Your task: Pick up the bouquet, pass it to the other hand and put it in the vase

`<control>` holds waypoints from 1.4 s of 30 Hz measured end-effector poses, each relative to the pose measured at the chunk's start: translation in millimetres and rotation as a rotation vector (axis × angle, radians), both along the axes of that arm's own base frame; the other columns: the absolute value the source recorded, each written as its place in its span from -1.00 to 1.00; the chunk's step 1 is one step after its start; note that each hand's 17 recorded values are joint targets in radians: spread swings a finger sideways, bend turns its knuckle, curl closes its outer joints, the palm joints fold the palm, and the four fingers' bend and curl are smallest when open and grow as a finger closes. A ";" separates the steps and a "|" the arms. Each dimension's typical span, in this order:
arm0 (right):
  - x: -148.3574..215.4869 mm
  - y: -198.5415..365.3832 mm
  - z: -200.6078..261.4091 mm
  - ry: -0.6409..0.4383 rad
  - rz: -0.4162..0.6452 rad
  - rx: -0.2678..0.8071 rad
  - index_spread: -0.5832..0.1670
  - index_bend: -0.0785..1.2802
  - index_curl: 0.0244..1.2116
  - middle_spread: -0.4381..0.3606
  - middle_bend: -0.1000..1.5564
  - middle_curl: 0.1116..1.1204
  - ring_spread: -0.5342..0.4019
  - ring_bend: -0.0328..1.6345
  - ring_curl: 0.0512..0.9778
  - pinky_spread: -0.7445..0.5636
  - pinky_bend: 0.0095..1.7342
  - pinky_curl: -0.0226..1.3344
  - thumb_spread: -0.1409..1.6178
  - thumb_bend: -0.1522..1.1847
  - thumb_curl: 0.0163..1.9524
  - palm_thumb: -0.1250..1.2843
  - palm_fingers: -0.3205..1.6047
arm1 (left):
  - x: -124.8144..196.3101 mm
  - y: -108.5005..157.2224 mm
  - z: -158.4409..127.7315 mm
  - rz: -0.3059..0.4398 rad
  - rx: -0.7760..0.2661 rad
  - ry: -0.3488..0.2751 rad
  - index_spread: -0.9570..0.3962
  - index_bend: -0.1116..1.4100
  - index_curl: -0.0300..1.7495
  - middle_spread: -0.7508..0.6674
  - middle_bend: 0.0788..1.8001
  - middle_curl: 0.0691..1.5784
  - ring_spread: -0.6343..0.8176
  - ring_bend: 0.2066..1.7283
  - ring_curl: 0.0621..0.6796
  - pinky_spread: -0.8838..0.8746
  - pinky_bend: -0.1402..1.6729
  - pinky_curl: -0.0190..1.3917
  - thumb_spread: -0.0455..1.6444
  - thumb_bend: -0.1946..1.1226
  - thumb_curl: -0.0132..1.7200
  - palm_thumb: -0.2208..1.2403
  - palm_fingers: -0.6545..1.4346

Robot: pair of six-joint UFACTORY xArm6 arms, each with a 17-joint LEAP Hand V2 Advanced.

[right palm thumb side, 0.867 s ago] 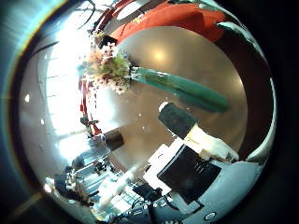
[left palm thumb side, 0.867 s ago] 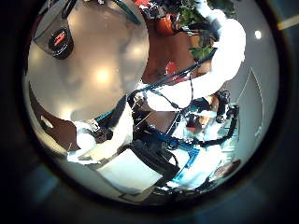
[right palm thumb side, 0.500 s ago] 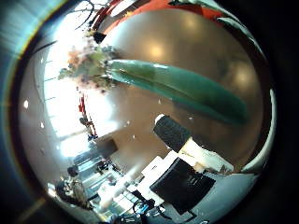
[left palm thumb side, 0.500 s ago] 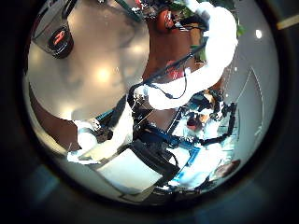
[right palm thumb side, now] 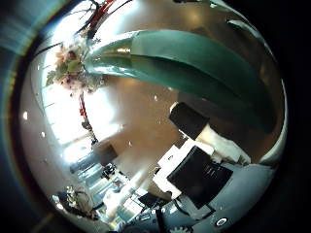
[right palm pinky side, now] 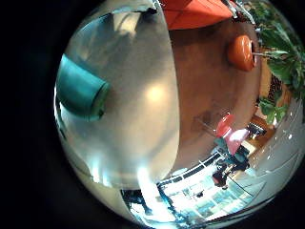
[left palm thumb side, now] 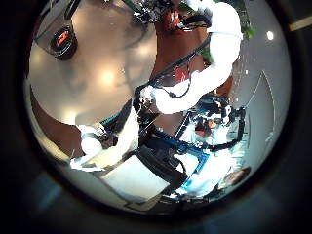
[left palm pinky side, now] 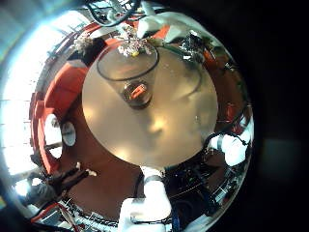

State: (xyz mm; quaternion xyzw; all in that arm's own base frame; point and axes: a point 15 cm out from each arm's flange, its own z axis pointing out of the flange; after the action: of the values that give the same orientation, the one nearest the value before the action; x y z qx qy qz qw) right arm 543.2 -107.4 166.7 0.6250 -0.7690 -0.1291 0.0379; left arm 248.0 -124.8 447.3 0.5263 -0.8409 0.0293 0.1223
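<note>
My right hand [right palm thumb side: 199,160] hangs low over the table [right palm thumb side: 146,107], close above the bouquet [right palm thumb side: 175,63]. What shows of it is 1 straight black-tipped finger [right palm thumb side: 190,121] reaching toward the wrapped stems, apart from them as far as I can see; whether the rest of the fingers are spread or curled I cannot tell. The bouquet lies flat on the table, its wrap filling much of the thumb side view, the blossoms [right palm thumb side: 70,66] at its far end. My right little finger side view catches only the wrap's end [right palm pinky side: 81,88] on the table.

My left little finger side view shows what the right views do not: the clear glass vase [left palm pinky side: 130,72] upright on the round table [left palm pinky side: 126,135], with the bouquet [left palm pinky side: 130,37] beyond it. My left hand's fingers [left palm thumb side: 102,146] show too little to judge.
</note>
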 end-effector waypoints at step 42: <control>-29.6 10.4 319.1 -0.631 -0.037 0.198 -0.14 0.84 0.42 -0.26 0.79 0.39 -0.27 0.83 0.28 -0.12 0.72 -0.16 0.18 -0.67 -0.15 0.82 0.48 | 26.4 23.4 42.9 0.099 -0.064 -0.091 0.63 -0.59 -0.49 0.66 -0.87 -0.69 0.67 -0.70 -0.52 0.60 -0.65 -0.61 0.31 -0.74 -0.58 -0.10 -0.21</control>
State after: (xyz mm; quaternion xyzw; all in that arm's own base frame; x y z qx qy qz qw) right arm 513.6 -97.0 485.7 0.6208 -0.7376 -0.0040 -0.2656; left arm 274.4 -101.4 490.3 0.5611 -0.8173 0.0863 0.0991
